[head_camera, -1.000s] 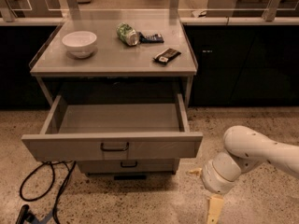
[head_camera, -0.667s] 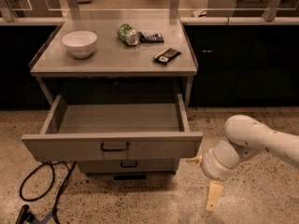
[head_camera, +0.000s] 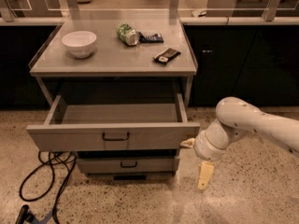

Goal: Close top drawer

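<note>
The top drawer [head_camera: 70,137] is pulled far out of the grey metal cabinet. It is wide and shallow, looks empty inside, and has a small dark loop handle [head_camera: 115,136] at the centre of its flat front. My gripper [head_camera: 194,164] is on the end of the white arm [head_camera: 243,122], low at the right of the drawer. It is open: one cream finger [head_camera: 188,143] touches or nearly touches the drawer front's right end, and the other finger [head_camera: 204,175] points down at the floor.
A narrower drawer front [head_camera: 126,164] sits shut below. On the cabinet top [head_camera: 112,62] are a white bowl [head_camera: 79,42], a green can [head_camera: 126,33], a dark packet [head_camera: 150,38] and a dark bar [head_camera: 167,55]. Black cables [head_camera: 46,181] lie on the floor at left. Dark cabinets flank both sides.
My arm and gripper have moved left and up, from the floor area at right to the right end of the drawer front. The drawer has moved partly back in.
</note>
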Robot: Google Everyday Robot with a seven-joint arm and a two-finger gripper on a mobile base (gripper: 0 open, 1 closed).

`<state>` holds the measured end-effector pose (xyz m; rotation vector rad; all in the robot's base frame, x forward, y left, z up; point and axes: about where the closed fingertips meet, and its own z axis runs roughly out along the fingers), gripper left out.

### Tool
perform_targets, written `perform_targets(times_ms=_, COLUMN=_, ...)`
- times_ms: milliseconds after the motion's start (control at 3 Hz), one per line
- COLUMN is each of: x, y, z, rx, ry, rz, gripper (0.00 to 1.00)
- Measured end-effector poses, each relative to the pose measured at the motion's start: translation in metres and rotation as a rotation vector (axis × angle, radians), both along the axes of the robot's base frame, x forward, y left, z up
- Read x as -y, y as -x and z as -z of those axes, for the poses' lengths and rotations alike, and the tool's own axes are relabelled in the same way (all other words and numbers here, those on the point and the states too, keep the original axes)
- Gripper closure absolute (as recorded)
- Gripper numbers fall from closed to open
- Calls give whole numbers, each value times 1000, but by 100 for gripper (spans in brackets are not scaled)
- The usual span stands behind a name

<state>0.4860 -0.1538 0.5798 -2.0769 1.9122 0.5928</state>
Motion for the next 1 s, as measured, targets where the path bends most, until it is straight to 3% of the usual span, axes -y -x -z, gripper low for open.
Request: perform_targets(times_ms=1000, x=-94, y=-79, z=-31, rx=138, ry=22, rz=-24, gripper=0)
